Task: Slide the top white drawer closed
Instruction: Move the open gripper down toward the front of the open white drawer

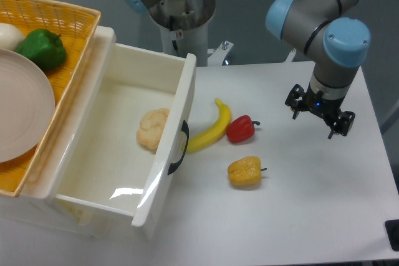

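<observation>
While top white drawer [124,147] sits open | banana [211,130] touching its front | gripper [320,116] well apart, jaws released

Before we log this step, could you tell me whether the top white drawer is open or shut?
Open: the top white drawer is pulled far out, exposing its interior and a pale food item inside.

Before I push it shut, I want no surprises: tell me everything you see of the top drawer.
The top drawer is a deep, glossy white plastic box, pulled far out over the table. A curved black handle sits on its front panel. Inside lies one pale, lumpy food item. The banana reaches the front near the handle. The gripper hangs well off to the side.
</observation>
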